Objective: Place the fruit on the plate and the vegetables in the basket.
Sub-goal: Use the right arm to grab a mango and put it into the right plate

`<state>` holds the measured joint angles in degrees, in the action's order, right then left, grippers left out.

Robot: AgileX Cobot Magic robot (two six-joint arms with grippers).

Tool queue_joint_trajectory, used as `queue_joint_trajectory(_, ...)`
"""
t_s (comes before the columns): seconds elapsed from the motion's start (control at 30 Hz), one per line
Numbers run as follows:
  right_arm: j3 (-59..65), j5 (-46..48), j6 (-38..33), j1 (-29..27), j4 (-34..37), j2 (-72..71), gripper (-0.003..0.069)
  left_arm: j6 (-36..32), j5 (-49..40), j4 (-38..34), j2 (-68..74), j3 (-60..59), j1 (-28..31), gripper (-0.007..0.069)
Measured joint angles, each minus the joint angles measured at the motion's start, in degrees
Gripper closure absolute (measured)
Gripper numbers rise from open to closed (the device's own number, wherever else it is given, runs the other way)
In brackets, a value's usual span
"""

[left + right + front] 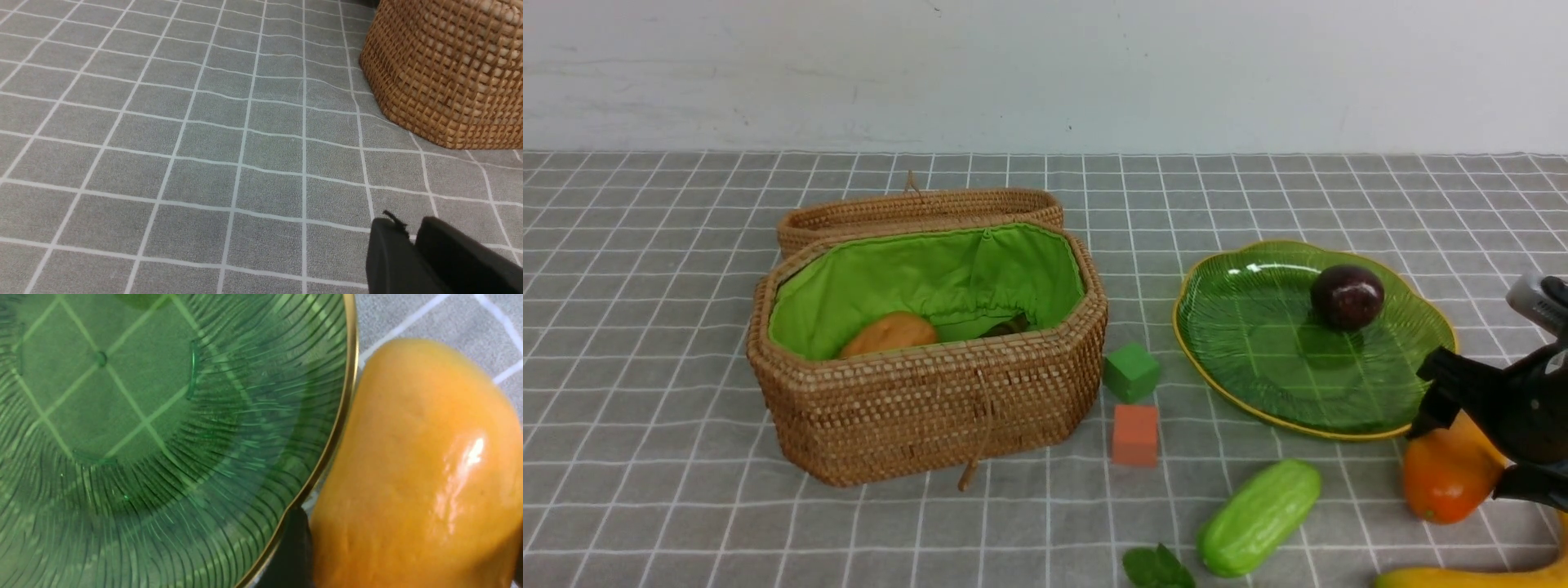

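The mango [1445,486] lies on the cloth against the plate's [1250,367] near rim [347,396]. My right gripper [1458,461] is open around the mango [421,457], one finger [296,551] to each side. A dark purple ball [1347,296] rests on the plate. The banana [1478,576] shows at the front right edge. The cucumber [1259,516] and leafy sprig [1158,568] lie in front. The open basket [931,416] holds an orange-tan bulb [890,333] and a dark vegetable [1006,327]. My left gripper [410,228], shut and empty, hovers beside the basket wall [445,69].
A green cube [1131,371] and an orange cube [1135,434] sit between basket and plate. The basket's wicker lid [919,208] lies open behind it. A grey checked cloth [686,490] covers the table, with a white wall behind.
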<state>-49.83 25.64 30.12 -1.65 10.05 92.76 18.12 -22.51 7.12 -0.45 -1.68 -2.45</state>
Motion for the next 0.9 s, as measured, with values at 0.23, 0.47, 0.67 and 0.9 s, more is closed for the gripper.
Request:
queue_joint_trajectory(0.23,-0.1,2.2,-0.1,0.0,-2.2,-1.3,0.0078,0.0,0.0,0.0,0.0,0.0,0.0,0.0522)
queue_joint_trajectory(0.47,-0.1,2.5,-0.1,0.0,-3.2,-7.4,0.0078,0.0,0.0,0.0,0.0,0.0,0.0,0.0513)
queue_joint_trajectory(0.67,-0.7,-0.6,-1.9,2.0,-3.1,-13.7,0.0078,0.0,0.0,0.0,0.0,0.0,0.0,0.0505)
queue_joint_trajectory(0.9,-15.7,1.7,-13.1,10.8,-0.8,-4.3,0.0078,0.0,0.0,0.0,0.0,0.0,0.0,0.0501)
